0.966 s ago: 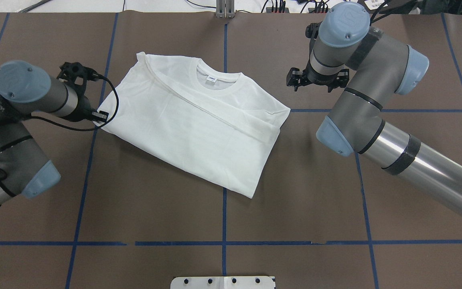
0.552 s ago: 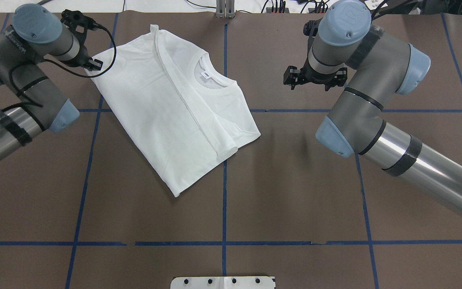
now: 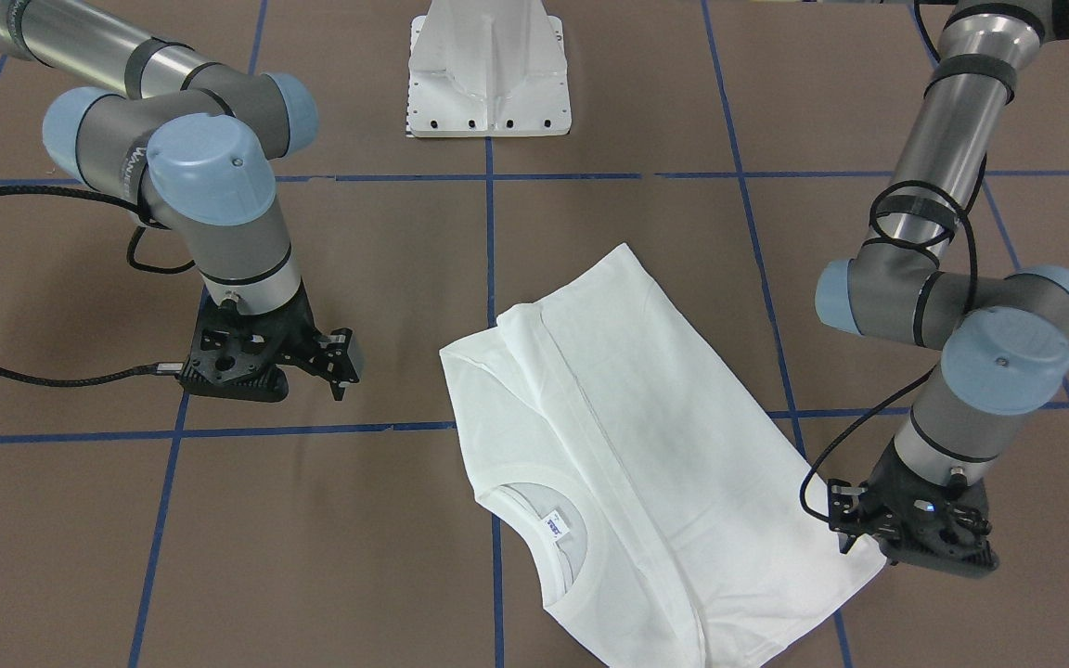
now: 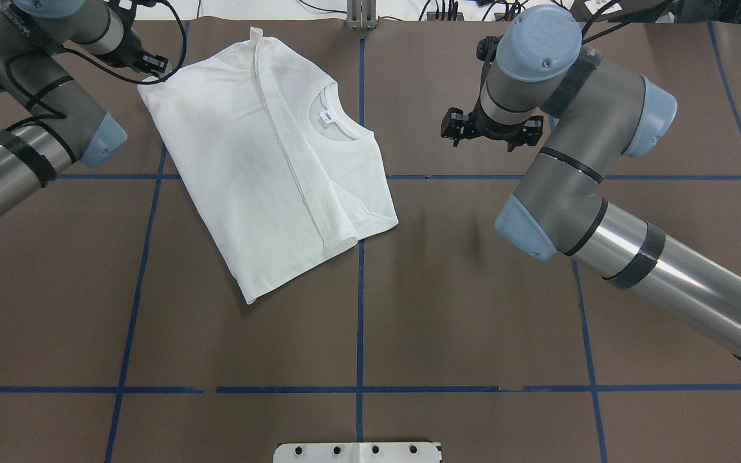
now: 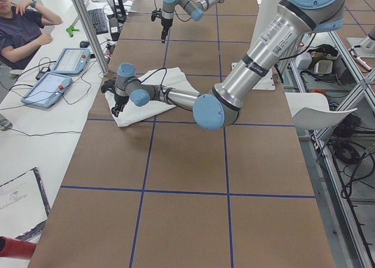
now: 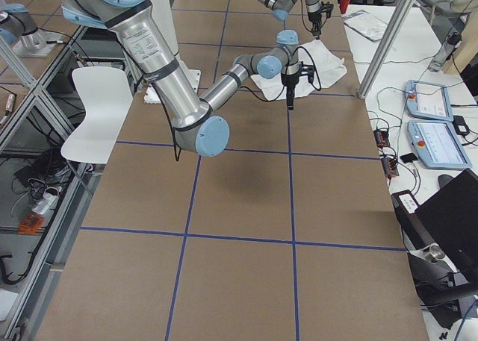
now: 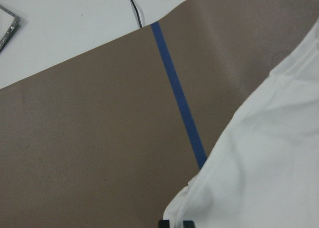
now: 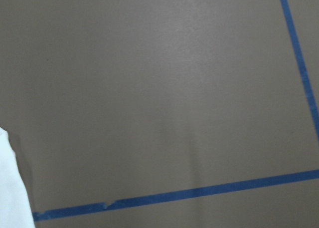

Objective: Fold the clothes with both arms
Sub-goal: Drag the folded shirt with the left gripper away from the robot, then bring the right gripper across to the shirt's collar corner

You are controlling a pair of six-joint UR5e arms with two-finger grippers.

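Left tool (image 3: 859, 533): opening, letting go of the shirt's (image 4: 261, 161) corner, low at the desk (image 4: 473, 308). In the left wrist view, white cloth runs right up to the black fingertips (image 7: 172, 223) at the bottom edge.

Right tool (image 3: 341, 366): fingers spread, holding nothing. It hangs over bare desk beside the collar (image 4: 345, 132) end and clear of the cloth. The right wrist view shows brown desk, tape (image 8: 174, 195) and a sliver of white at the left edge.

Shirt: flat on the desk, folded lengthwise into a long panel, with one fold edge running from the far end down its length. It lies at an angle across the tape grid, in the far left part of the overhead view. Collar up, label (image 4: 327, 116) showing inside it.

Pedestal (image 3: 488, 74): at the robot's edge of the desk, well apart from the shirt.
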